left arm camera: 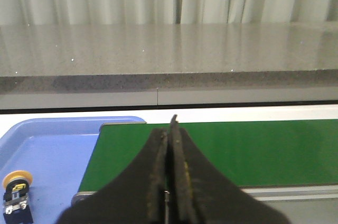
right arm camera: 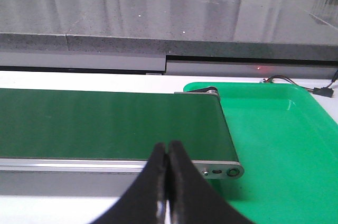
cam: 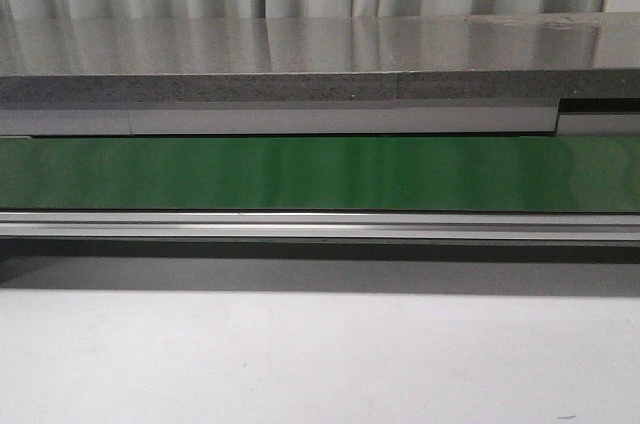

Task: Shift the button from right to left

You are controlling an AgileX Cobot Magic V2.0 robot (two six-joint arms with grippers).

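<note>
Front view: green conveyor belt (cam: 320, 174) runs across the whole frame, grey stone counter (cam: 320, 54) behind it, pale bench (cam: 320, 364) in front. Neither arm shows in this view.

Left wrist view: left pincer (left arm camera: 170, 129) shows its two dark fingers pressed together, tips meeting, nothing between them. It sits over the near edge of the belt (left arm camera: 248, 150), close to the belt's end. Beside that end lies a blue tray (left arm camera: 53, 155). The button (left arm camera: 16, 195) stands in the blue tray, orange-yellow cap up, dark body below, near the tray's corner and well apart from the pincer.

Right wrist view: right pincer (right arm camera: 169, 152) likewise closed tight, fingers touching, holding nothing. It hangs over the near rail of the belt (right arm camera: 105, 123), near the belt's other end. A green tray (right arm camera: 280, 145) lies just beside that end. Cables (right arm camera: 301, 84) trail at the far rim of the green tray
</note>
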